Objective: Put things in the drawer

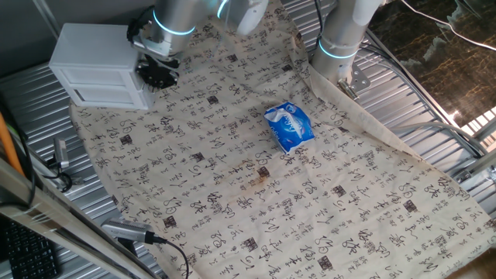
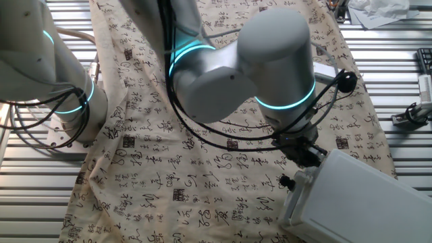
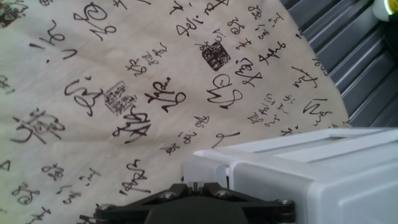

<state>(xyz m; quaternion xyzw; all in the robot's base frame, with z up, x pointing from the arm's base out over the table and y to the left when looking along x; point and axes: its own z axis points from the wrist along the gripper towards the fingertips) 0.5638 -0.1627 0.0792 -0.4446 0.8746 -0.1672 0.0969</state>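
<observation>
White plastic drawer [image 1: 103,84], seemingly closed

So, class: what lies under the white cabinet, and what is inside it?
The white cabinet stands on the calligraphy-printed cloth, with the gripper at its front. Its inside is hidden from every view; no wooden block is visible.

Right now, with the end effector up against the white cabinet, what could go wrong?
1. The end effector sits tight against the white cabinet, and nothing visibly holds the cabinet down on the cloth. A pull or push may slide or tip it rather than open it.
2. No wooden block shows in any view, so where it is cannot be confirmed.
</observation>
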